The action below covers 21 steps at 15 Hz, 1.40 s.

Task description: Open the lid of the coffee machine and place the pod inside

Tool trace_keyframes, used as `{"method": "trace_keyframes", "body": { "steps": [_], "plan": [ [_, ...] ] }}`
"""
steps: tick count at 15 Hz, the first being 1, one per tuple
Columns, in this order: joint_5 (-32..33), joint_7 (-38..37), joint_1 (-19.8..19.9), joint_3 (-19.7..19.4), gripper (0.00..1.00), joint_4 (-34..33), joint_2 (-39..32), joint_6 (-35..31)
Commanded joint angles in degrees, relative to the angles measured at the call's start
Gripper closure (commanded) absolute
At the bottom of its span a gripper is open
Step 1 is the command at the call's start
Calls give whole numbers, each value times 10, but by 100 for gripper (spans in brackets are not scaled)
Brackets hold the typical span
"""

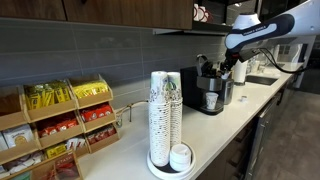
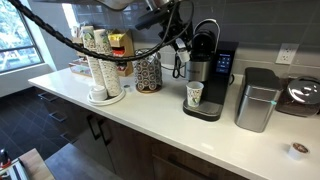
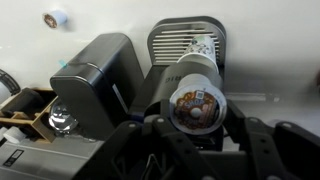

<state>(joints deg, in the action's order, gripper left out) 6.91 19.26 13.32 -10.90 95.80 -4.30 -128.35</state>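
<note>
Boxy black-and-silver coffee machine [image 2: 207, 75]: mid-counter, white paper cup [image 2: 194, 95] in its bay, dark hinged lid [image 2: 206, 28] apparently raised. Black robot gripper [image 1: 232, 68]: just beside the machine's head (partly open, holding a coffee pod). Small round white pod [image 2: 297, 150]: near right on the white counter [image 2: 150, 120].

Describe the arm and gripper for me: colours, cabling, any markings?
The arm has rounded white links with black joints. The gripper is black and blocky. A thick black cable trails loosely from the arm in an exterior view. No markings are legible.
</note>
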Motion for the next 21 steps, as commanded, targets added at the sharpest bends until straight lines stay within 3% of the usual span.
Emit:
{"method": "trace_keyframes", "body": {
  "steps": [1, 9, 21],
  "plan": [
    [-20, 10, -2, 2, 71, -29, -22, -31],
    [-60, 10, 7, 7, 71, -77, -79, -87],
    [-66, 10, 26, 12, 71, -145, -141, -76]
  ]
}}
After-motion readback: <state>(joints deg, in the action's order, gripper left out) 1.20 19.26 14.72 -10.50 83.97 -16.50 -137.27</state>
